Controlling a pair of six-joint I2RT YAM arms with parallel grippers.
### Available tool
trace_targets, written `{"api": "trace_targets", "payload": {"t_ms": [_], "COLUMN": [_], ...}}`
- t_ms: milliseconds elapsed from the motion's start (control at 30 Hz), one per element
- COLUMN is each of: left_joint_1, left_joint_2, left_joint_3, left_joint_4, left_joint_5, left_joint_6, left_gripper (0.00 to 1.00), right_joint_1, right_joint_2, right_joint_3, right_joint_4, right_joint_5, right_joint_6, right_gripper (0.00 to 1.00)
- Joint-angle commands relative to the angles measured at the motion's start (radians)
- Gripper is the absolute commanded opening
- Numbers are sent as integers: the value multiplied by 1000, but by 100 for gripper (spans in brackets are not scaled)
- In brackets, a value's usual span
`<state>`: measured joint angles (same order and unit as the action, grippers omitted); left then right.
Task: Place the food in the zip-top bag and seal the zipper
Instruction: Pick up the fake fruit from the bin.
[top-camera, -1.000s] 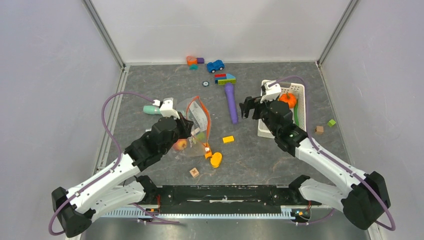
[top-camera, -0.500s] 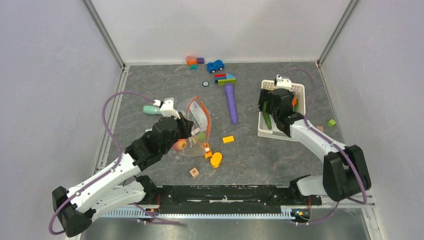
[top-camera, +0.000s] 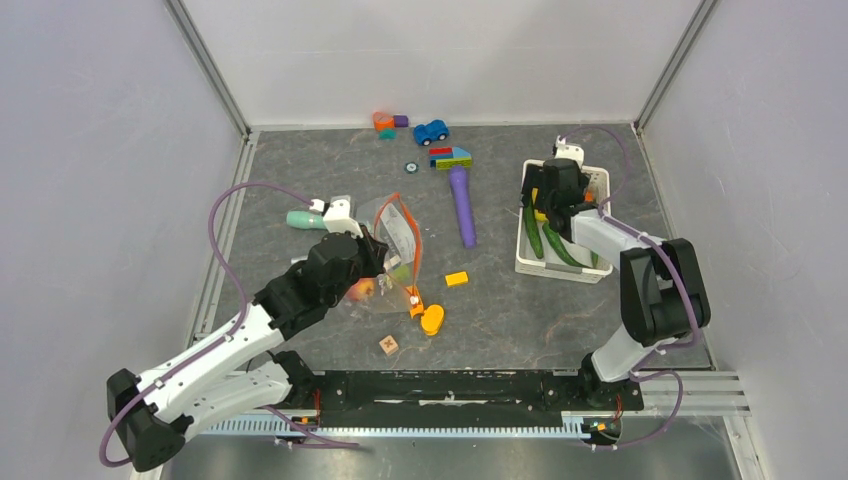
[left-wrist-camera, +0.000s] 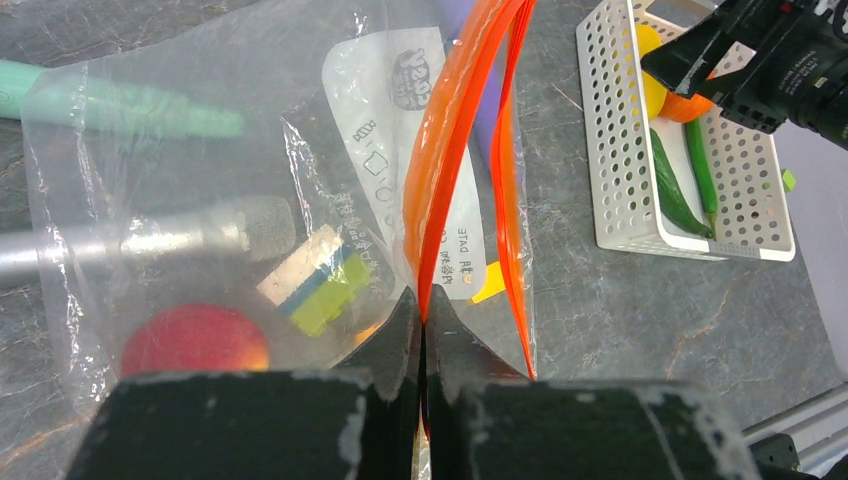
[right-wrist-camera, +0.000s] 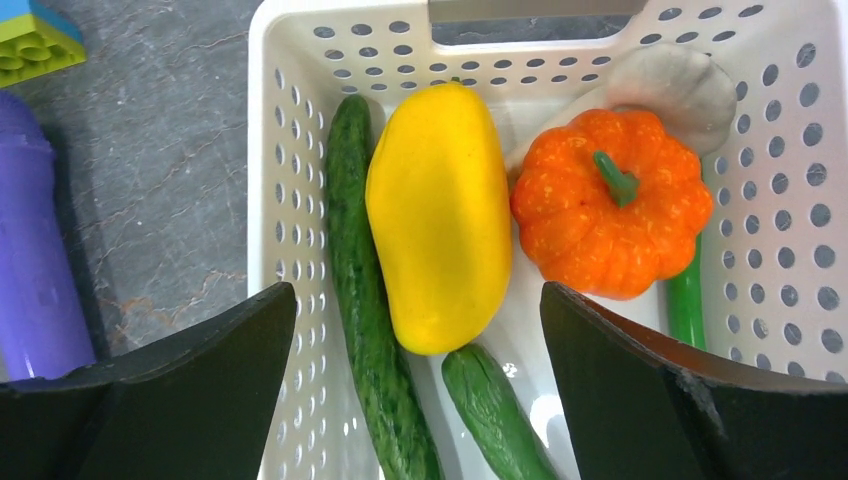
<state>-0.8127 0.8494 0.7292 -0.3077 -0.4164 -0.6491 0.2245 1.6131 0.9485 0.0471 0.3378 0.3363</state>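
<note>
Now my left pincer (left-wrist-camera: 422, 318) is clamped tight on the orange-red zipper (left-wrist-camera: 455, 140) at the mouth of the zip-top bag (left-wrist-camera: 180, 130), and a red fruit (left-wrist-camera: 195, 342) shows through its clear plastic. My right pincer (right-wrist-camera: 415, 300) hangs over the white basket (right-wrist-camera: 300, 60) with its jaws spread wide. The yellow squash (right-wrist-camera: 440, 230) lies between them, a cucumber (right-wrist-camera: 360, 300) touching it on one side and the orange pumpkin (right-wrist-camera: 610, 215) on the other, all inside the basket.
</note>
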Motion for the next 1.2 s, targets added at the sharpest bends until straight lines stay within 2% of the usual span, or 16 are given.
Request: {"api": "trace_targets", "payload": {"t_ms": [0,367,933,1167], "left_joint_1": [6,6,6,6], "left_joint_2": [6,18,23,22], "left_joint_3": [6,9,10,11], "left_joint_4": [22,23,24,23], "left_joint_5": [-18,-8,-4,-1], "left_joint_6": [20,17,18,16], "left_gripper": [2,2,2,2], "right_joint_1": [-15,-29,-36,-37], "right_joint_2": [45,162,259,283], "right_joint_3": [62,136,174,185], "right_joint_4": [41,44,42,43], "right_joint_5": [-17,-19,-7,0], "right_joint_6": [0,-25,-22,-10], "right_gripper": [97,98,98,92]}}
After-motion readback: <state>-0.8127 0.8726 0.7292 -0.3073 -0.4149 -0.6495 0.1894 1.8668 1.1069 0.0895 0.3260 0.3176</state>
